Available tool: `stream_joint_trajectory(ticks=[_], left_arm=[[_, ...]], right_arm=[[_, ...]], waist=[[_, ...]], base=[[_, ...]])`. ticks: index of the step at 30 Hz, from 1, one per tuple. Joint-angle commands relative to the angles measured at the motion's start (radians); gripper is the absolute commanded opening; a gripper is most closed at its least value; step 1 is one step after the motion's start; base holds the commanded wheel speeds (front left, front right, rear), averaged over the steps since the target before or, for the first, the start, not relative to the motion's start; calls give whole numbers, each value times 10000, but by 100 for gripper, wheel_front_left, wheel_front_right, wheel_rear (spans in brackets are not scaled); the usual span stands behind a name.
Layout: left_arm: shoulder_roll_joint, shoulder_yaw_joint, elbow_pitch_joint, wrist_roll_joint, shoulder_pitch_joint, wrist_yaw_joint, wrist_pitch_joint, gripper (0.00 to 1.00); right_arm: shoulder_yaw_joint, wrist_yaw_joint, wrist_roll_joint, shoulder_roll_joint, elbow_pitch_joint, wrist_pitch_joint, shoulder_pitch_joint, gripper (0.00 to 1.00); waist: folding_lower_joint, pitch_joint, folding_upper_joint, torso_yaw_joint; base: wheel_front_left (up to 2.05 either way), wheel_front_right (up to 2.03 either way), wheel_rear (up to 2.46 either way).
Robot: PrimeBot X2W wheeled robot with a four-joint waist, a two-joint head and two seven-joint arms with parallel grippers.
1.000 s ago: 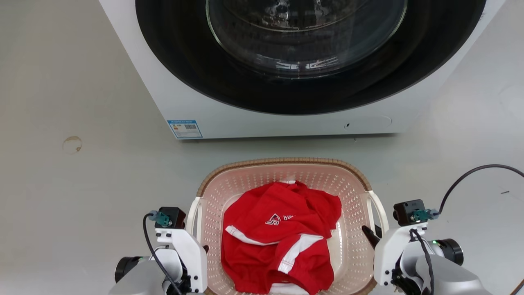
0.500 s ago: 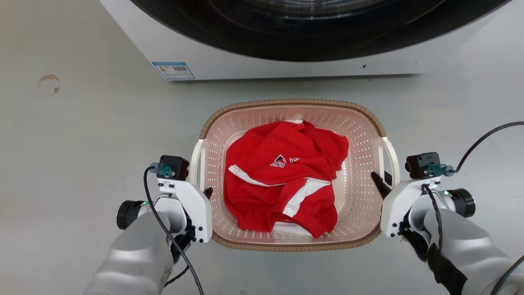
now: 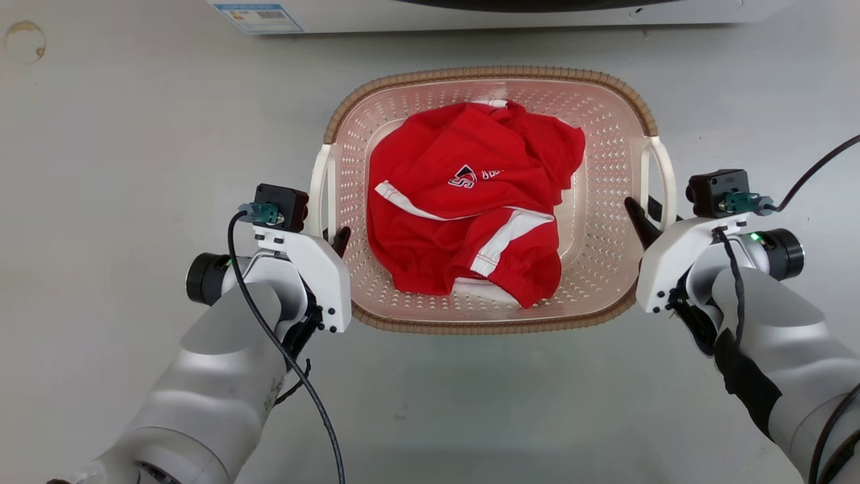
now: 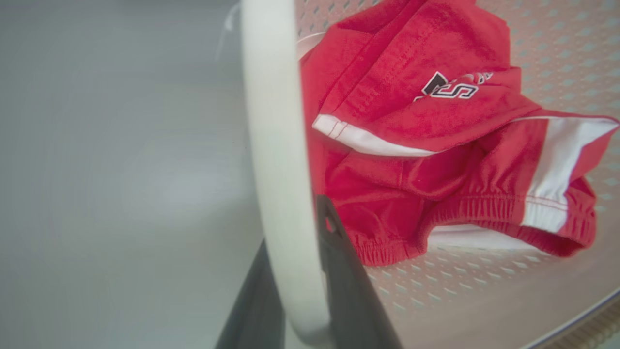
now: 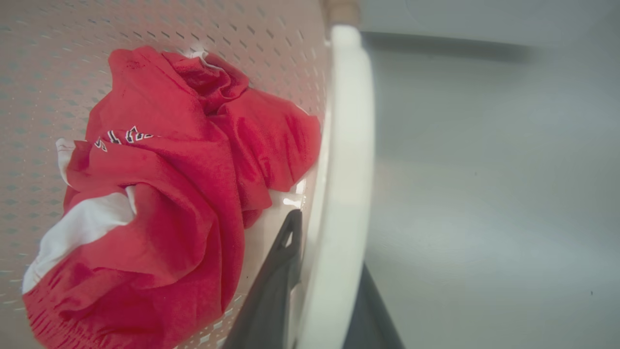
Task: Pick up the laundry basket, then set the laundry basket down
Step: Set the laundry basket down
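Note:
The laundry basket (image 3: 490,72) is pale pink and perforated with a brown woven-look rim, and it sits in the upper middle of the head view. A red garment with white stripes (image 3: 470,202) lies inside it. My left gripper (image 3: 334,236) is shut on the basket's left white loop handle (image 3: 321,181). My right gripper (image 3: 646,214) is shut on the right handle (image 3: 662,175). In the left wrist view the white handle (image 4: 276,169) runs between my dark fingers (image 4: 344,271). The right wrist view shows the same, with the handle (image 5: 344,169) between the fingers (image 5: 276,281).
The washer's white bottom edge (image 3: 470,17) with a blue label (image 3: 255,13) runs along the top of the head view, just beyond the basket. A round stain (image 3: 25,40) marks the grey floor at far left. Black cables trail from both wrists.
The whole head view has shifted: the washer has slid up almost out of the picture and more of both arms shows. Both grippers keep the same hold on the basket's handles.

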Motion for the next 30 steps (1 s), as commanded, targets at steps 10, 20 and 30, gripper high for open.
stream_joint_trajectory(ticks=[10, 20, 30], left_arm=[[813, -79, 350, 274, -544, 149, -565, 0], [802, -259, 360, 288, -1072, 147, -774, 0], [820, -475, 369, 174, -1194, 147, -713, 0]], right_arm=[[-1085, -144, -1182, -867, 446, -149, -121, 0], [-2225, -144, -2424, -867, 150, -150, -318, 0], [-3609, -144, -3876, -867, -399, -150, -83, 0]], waist=[[0, 837, 0, 158], [0, 1449, 0, 185], [0, 1624, 0, 99]], base=[[0, 0, 0], [0, 0, 0], [0, 0, 0]])
